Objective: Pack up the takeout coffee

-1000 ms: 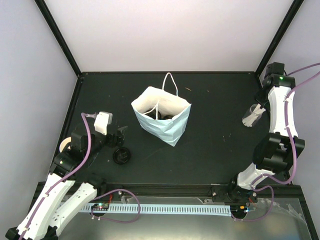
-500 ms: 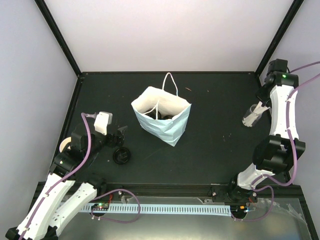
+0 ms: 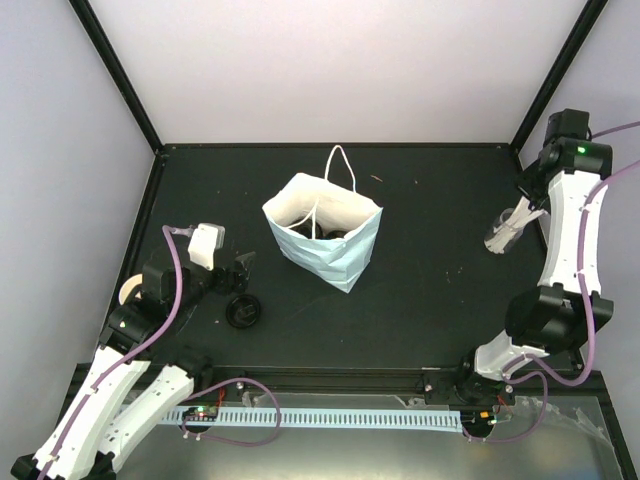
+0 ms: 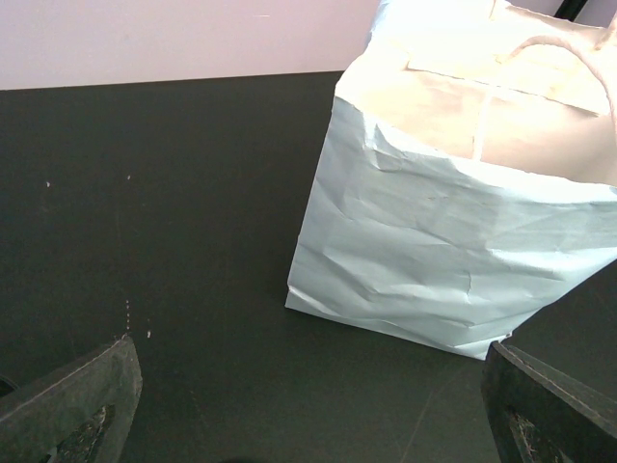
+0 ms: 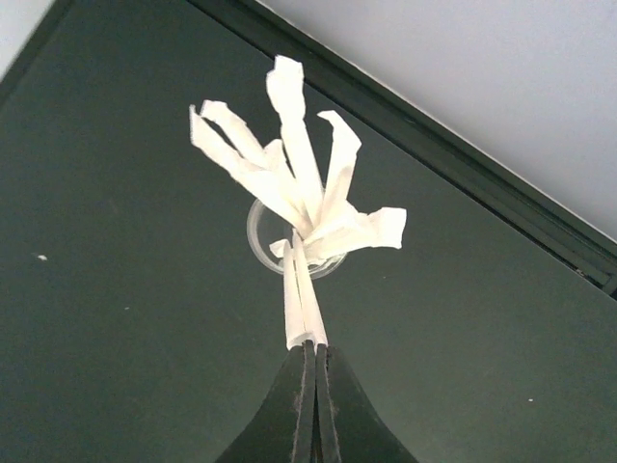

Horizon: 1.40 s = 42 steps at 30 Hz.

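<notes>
Bag (image 3: 338, 255): upright at centre of surface (image 3: 430, 300), mouth open for loading; dark shapes inside, likely lidded cups (image 3: 322, 232).
Lid (image 3: 243, 313): on surface at 8 o'clock from bag, not yet packed.
Left fingers (image 4: 77, 405): spread wide, empty, facing bag.
Right fingers (image 5: 289, 415): pinched on one stick (image 5: 299, 299), above glass (image 5: 256, 243) at 3 o'clock.

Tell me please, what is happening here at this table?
The right end effector is shut on one white stick, whose far end reaches the clear glass that holds more sticks. The left end effector is open and empty, and it faces the light-blue paper bag. A black lid lies on the table near it. Something dark sits inside the bag, but I cannot tell what.
</notes>
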Available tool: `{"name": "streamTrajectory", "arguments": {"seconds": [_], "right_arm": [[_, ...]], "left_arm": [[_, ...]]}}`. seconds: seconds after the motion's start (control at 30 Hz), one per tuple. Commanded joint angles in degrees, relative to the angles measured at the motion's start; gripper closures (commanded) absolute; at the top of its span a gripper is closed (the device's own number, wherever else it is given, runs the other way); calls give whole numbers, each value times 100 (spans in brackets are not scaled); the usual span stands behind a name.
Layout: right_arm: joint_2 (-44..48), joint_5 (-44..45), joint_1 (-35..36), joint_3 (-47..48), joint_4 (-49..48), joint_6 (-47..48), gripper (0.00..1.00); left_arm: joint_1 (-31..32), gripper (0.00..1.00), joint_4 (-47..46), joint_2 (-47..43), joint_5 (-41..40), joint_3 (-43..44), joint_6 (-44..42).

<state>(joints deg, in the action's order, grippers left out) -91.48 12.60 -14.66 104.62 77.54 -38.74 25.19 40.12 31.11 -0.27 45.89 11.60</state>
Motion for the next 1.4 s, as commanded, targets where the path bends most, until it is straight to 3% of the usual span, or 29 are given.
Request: {"name": "streamTrajectory", "arguments": {"seconds": [0.0,0.47,0.8,1.03,1.37], "right_arm": [[330,-253,-20,379,312,-31,99],[840,-976,-20,1043,738,187,99],[1196,-2068,-20,1429,657,476,99],[1672,-3800,54,951,-360,787,99],[2681,-5169,399,-63,-2621,522,99]], "left_arm": [[-6,1,-140,15,-71,-8,1],[-14,1,-121,64,-91,-1,5],[-19,1,-134,81,-73,-13,9],[-14,1,-128,113,-57,-10,1],[-14,1,-129,171,-26,-10,-2]]}}
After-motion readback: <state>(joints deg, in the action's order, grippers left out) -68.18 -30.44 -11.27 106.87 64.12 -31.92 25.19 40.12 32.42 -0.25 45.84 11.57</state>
